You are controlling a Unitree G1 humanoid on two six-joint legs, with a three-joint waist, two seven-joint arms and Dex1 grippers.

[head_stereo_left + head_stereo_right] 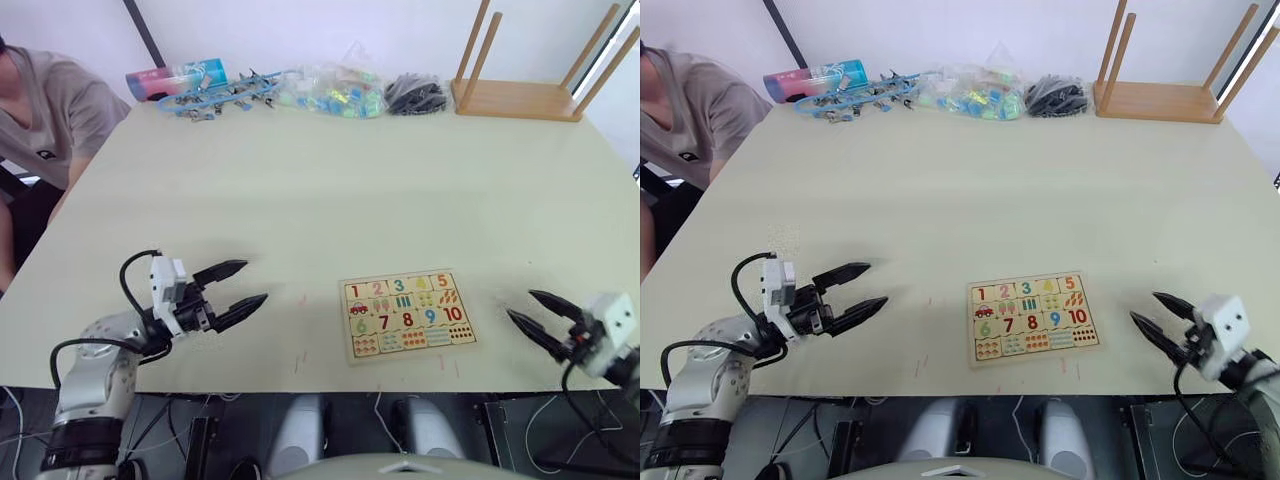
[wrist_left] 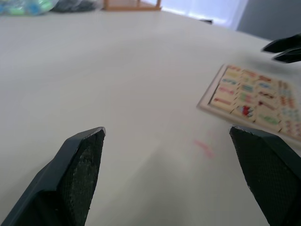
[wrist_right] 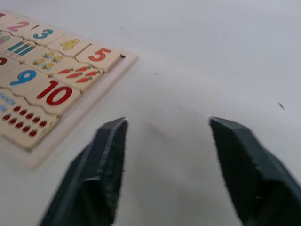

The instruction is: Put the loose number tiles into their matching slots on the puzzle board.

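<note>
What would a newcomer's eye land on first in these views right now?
Probably the puzzle board near the table's front edge, digits 1 to 5 filling its top row. Next, the open left gripper and open right gripper flanking it, both empty. Then the upturned wooden stool at the far right corner.

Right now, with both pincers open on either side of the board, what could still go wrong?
All tiles 1 to 5 sit in the top row of the puzzle board, so little is left to place.
1. The 5 tile looks slightly askew at the frame corner; a brush might lift it.
2. The right pincer hangs close to the board's edge; swinging inward could shove the board.
</note>
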